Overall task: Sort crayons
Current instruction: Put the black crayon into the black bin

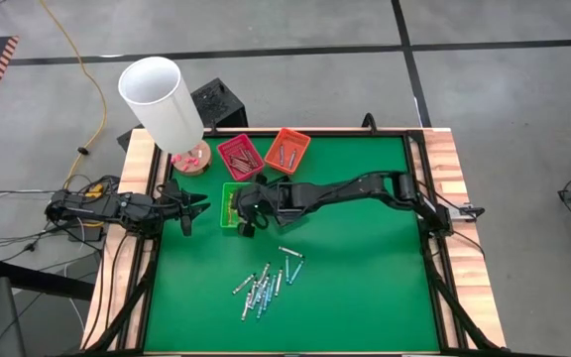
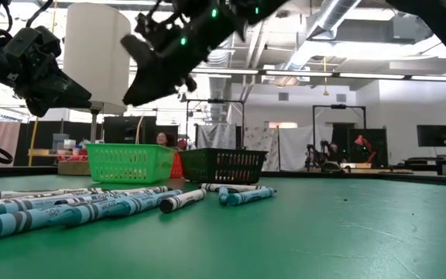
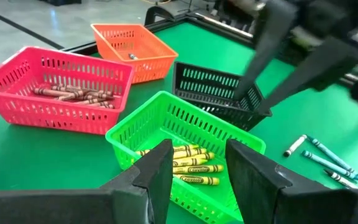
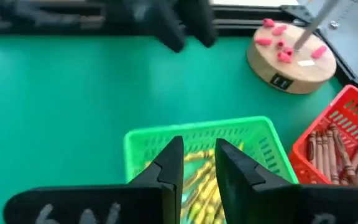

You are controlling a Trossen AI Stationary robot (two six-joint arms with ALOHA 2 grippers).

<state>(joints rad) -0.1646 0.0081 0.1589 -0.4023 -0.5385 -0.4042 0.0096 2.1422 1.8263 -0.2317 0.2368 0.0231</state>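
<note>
While the right hand [image 1: 247, 227] hovers over the green tray [image 1: 230, 207] at frame centre-left, fingers slightly parted and holding nothing, yellow crayons [image 3: 188, 168] lie inside it. Blue crayons [image 1: 263, 289] lie loose at lower-centre counter [image 1: 365, 278]. Left hand [image 1: 194, 210], at left edge, spread, empty.

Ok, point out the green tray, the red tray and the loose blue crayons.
green tray [image 3: 185, 118], left wrist view, far rim.
red tray [image 3: 55, 111], left wrist view, front wall.
loose blue crayons [image 1: 263, 290], high view, middle of the pile.
</note>
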